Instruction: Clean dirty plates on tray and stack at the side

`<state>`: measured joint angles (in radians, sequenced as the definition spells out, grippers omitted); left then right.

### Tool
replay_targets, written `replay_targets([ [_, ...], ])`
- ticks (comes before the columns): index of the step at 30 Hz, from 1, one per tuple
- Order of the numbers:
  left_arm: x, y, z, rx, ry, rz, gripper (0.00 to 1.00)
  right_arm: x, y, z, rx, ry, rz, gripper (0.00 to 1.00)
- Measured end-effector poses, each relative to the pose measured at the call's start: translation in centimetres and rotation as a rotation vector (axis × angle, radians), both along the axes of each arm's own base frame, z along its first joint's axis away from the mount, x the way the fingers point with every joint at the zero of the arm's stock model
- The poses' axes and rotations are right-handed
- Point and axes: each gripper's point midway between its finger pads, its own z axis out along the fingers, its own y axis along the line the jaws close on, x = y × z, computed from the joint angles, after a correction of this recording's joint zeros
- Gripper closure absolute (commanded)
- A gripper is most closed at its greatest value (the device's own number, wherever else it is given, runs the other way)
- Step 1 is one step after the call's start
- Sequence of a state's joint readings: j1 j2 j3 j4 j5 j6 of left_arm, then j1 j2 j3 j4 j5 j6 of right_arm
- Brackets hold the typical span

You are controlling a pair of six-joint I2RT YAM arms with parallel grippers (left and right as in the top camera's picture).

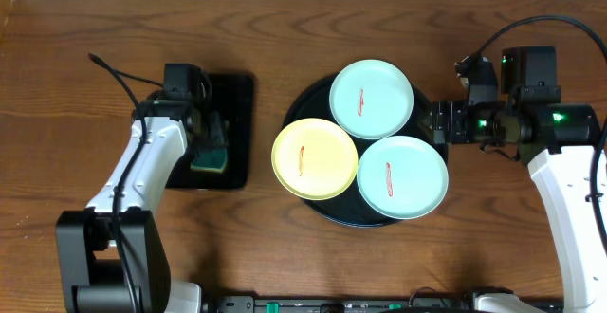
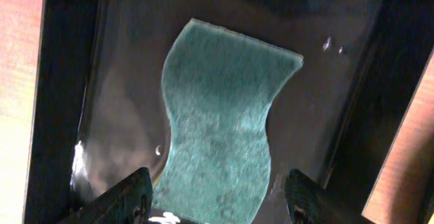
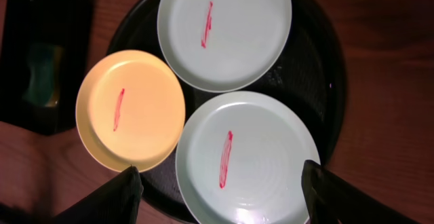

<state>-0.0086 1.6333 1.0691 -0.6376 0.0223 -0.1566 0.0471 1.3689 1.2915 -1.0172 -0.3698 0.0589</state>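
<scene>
Risk, judged: the left gripper (image 2: 220,195) stood with its jaws wide apart and holding nothing, straddling the near end of the sponge (image 2: 224,122); a shallow or off-centre pinch on so soft a pad could let it fold and slip free on the glossy small rectangular tray (image 1: 239,93). The three plates sat crowded edge to edge in the round black tray (image 3: 319,61); the yellow plate (image 1: 315,158) overhung its rim, so wiping pressure could tip it or shove its neighbours. The right gripper (image 3: 222,193) hung partly open and empty over the nearer mint plate (image 1: 402,177). The sponge was teal, coarse-fibred and wavy-edged; the plates were smooth, shallow plastic discs, the farther mint plate (image 1: 371,100) included, each bearing a thin red streak (image 3: 226,158).
</scene>
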Motion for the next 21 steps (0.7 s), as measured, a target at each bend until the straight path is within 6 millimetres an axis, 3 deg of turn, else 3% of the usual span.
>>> replay_targets([
  [4,0.9,0.0,-1.3,0.0,-0.009,0.0,0.4,-0.3,0.0,-0.1,-0.006,0.006,0.013,0.26],
  [6,0.4,0.0,-3.5,0.001,0.052,-0.001,0.57,-0.3,0.0,-0.1,-0.008,0.006,0.016,0.26],
  [8,-0.1,0.0,-4.8,0.001,0.093,0.0,0.85,-0.3,0.0,-0.1,-0.008,0.007,0.016,0.25],
  [9,-0.2,0.0,-5.3,0.001,0.104,-0.002,0.92,-0.3,0.0,-0.1,-0.008,0.007,0.016,0.25],
  [12,-0.2,0.1,-5.4,0.005,0.108,-0.003,0.93,-0.3,0.0,-0.1,-0.009,0.007,0.018,0.12],
  [15,-0.4,0.1,-5.3,0.005,0.116,-0.002,0.93,-0.3,0.0,-0.1,-0.013,0.001,0.03,0.09],
  [19,-1.2,0.1,-4.4,0.004,0.147,-0.002,0.93,-0.1,-0.1,-0.1,-0.029,-0.016,0.038,0.16],
  [21,-1.1,0.1,-3.2,0.004,0.14,-0.002,0.93,0.5,-0.5,0.0,-0.05,-0.037,0.02,0.26],
])
